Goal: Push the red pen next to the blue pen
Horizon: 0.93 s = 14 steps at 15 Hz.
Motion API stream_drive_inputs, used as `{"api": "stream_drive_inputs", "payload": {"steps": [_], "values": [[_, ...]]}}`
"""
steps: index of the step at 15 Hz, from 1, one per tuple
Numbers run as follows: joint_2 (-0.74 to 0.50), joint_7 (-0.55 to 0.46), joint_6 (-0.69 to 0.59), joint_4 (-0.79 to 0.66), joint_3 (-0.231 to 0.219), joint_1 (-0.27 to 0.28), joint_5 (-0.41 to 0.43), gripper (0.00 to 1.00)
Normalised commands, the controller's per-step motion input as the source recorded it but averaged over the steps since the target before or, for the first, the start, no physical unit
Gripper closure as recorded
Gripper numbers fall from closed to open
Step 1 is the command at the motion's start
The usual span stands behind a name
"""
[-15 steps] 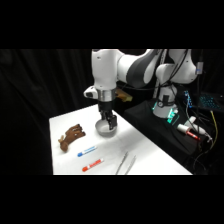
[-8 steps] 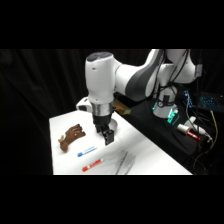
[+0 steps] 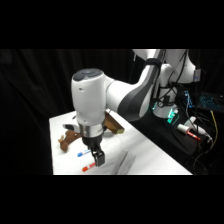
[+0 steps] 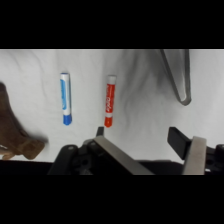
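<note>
Reaching down from the upper right, the white arm fills the middle of the side view, its wrist hanging over the near part of the white surface. A brown object lies toward the surface's left edge, partly behind the arm (in the wrist view it shows as a dark brown mass at the far left). Silvery tongs lie on the cloth at the wrist view's upper right, well apart from the pens; in the side view they show faintly just right of the pincer.

The pincer hangs low over the surface, close to the pens. Its fingers stand apart with nothing between them: the wrist view shows one dark tip at the right and another just below the red pen.

The red pen and the blue pen lie side by side, roughly parallel, with a clear gap of bare cloth between them. In the side view the blue pen lies left of the pincer and the red pen nearer the front edge.
</note>
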Motion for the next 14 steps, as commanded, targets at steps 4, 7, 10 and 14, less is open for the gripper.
{"api": "stream_drive_inputs", "payload": {"steps": [4, 7, 10, 14], "values": [[0.41, -0.02, -0.03, 0.51, 0.000, 0.064, 0.167, 0.00], [0.37, -0.02, -0.06, 0.46, 0.005, 0.066, 0.151, 0.00], [0.32, -0.03, -0.08, 0.41, 0.008, 0.035, 0.154, 0.00], [0.25, -0.04, -0.08, 0.33, 0.016, -0.001, 0.159, 0.00]]}}
